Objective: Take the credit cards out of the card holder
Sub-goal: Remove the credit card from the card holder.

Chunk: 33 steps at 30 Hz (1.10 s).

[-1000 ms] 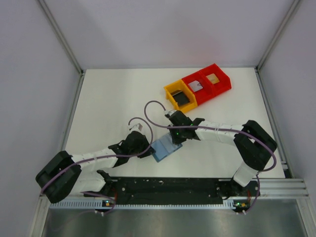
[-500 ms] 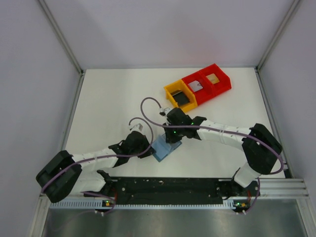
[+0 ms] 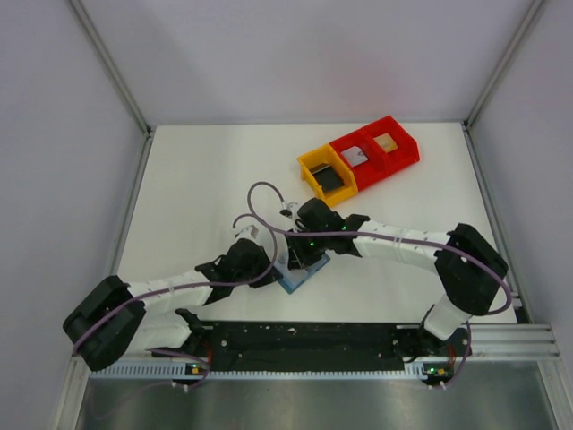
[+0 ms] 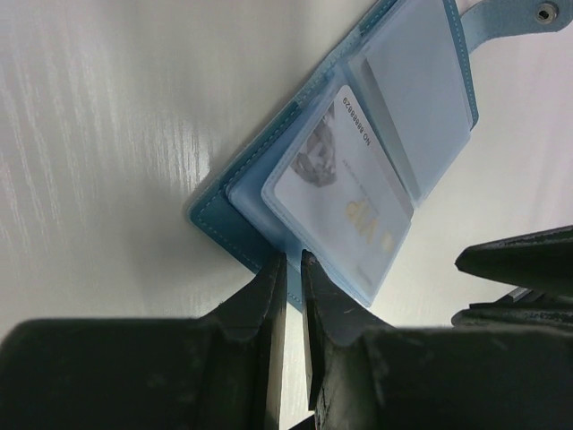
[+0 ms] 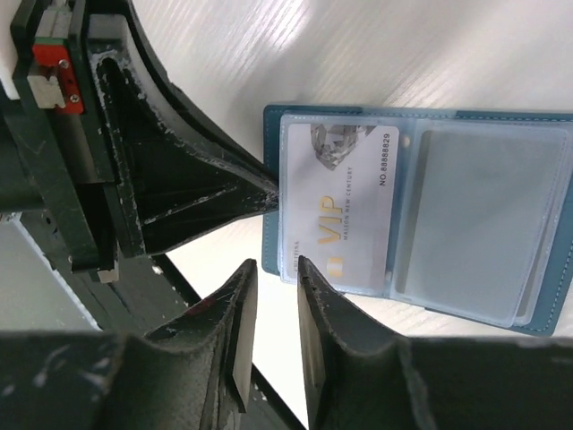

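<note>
The teal-blue card holder (image 4: pixel 242 235) lies open on the white table, also in the right wrist view (image 5: pixel 272 242) and partly hidden under the arms in the top view (image 3: pixel 294 279). A pale grey-white "VIP" credit card (image 5: pixel 340 206) sits in its clear sleeve, also seen in the left wrist view (image 4: pixel 345 197). My left gripper (image 4: pixel 293 262) is pinched shut on the holder's near edge. My right gripper (image 5: pixel 276 267) is slightly open and empty, its tips a little above the holder, higher than the left fingertips (image 5: pixel 255 193).
A yellow bin (image 3: pixel 313 166) holding a dark card and two red bins (image 3: pixel 407 148) holding a grey-white card (image 3: pixel 355 156) and a tan-yellow card (image 3: pixel 387 142) stand at the back right. The arms' base rail runs along the near edge.
My right gripper has moved left and nearer, over the holder and close to the left gripper. The left arm and the holder have barely moved.
</note>
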### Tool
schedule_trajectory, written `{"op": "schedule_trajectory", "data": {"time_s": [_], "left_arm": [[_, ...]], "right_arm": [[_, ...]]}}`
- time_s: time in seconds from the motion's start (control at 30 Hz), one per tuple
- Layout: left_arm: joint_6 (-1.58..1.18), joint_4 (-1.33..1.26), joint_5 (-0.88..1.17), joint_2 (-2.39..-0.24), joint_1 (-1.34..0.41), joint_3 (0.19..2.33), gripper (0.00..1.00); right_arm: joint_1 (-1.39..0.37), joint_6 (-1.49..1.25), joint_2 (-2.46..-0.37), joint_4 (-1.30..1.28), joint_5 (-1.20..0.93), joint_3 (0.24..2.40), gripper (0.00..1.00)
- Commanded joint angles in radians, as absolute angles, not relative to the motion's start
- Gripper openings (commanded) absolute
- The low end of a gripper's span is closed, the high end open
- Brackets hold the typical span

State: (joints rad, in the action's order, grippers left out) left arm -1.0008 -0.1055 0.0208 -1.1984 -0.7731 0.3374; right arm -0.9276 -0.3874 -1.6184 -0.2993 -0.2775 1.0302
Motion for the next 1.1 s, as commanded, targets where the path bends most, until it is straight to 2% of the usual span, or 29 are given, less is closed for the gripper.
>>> {"op": "schedule_trajectory", "data": {"time_s": [0.0,0.13,0.43,0.7,1.07], "left_arm": [[-1.012,-0.100,0.009,-1.155,-0.775,0.322,0.16],[-1.012,-0.086,0.009,-1.137,-0.775,0.321,0.16],[-0.993,-0.077,-0.005,-1.037,-0.775,0.351,0.18],[-0.960,-0.104,-0.005,-1.175,-0.759,0.423,0.18],[-0.979,-0.144,-0.005,-1.270,-0.746,0.374,0.17]], "right_arm": [[-0.927,-0.391,-1.609,-0.255,-0.230,1.043,0.28],[-0.888,-0.388,-1.601,-0.244,-0.206,1.020,0.35],[-0.802,-0.408,-1.620,-0.124,-0.330,0.951,0.36],[-0.758,-0.420,-1.689,-0.046,-0.437,0.946,0.35],[-0.741,-0.423,-1.775,-0.008,-0.492,0.937,0.33]]}}
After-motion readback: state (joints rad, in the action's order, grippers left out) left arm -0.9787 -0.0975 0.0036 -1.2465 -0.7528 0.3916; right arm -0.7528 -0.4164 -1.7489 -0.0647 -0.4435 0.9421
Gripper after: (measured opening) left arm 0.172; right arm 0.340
